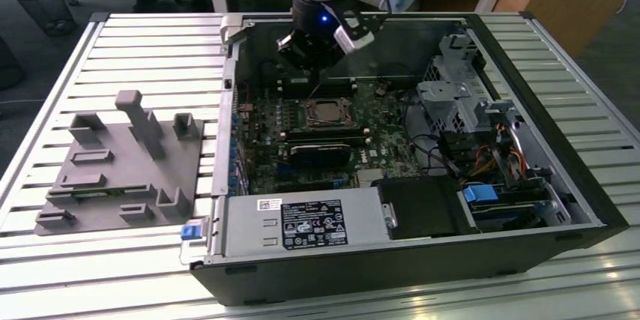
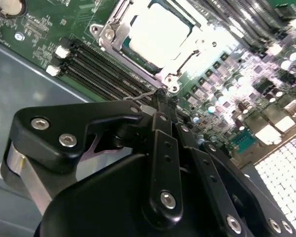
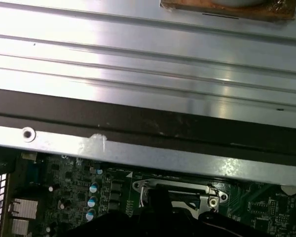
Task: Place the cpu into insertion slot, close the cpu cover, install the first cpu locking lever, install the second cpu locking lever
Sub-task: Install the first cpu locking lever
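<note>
— Where the cpu (image 2: 160,34) is concerned, is it seated?
— It is seen lying in the insertion slot (image 2: 119,43), framed by the cpu cover (image 2: 187,69).
— And the gripper (image 2: 160,98)?
— It is held closed on a thin wire lever (image 2: 144,95) just beside the socket.

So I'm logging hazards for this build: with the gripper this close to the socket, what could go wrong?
1. The gripper tip sits at a thin wire locking lever beside the cpu cover; it may slip off the lever.
2. The memory slots lie right beside the fingertips, so a sideways slide could scrape them.
3. The cpu is seated under the cover; pressing off-line could stress the insertion slot.
</note>
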Robot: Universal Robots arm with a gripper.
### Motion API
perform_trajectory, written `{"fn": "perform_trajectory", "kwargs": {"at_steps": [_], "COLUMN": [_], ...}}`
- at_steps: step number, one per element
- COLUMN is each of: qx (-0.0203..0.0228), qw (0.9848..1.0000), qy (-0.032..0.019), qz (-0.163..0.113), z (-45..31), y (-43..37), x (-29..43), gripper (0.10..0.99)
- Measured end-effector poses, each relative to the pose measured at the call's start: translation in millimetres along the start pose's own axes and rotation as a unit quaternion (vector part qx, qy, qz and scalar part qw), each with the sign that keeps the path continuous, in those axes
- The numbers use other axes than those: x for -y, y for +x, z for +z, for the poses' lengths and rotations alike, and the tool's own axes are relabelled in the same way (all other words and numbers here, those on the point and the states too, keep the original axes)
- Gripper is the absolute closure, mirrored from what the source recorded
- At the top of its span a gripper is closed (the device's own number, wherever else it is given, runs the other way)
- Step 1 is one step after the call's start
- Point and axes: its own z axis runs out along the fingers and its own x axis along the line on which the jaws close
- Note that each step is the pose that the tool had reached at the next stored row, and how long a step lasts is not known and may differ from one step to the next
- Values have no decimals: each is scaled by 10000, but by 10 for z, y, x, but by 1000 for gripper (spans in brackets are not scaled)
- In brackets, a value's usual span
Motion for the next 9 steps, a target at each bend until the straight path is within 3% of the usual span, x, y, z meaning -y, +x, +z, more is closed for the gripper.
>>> {"fn": "perform_trajectory", "kwargs": {"at_steps": [2, 4, 9], "qx": [23, 33, 35], "qw": [9999, 9999, 9998], "qy": [-98, -152, -154], "qz": [0, 17, 79], "z": [7, 22, 46], "y": [-1, -21, -104], "x": [0, 2, 2], "gripper": [980, 980, 980]}}
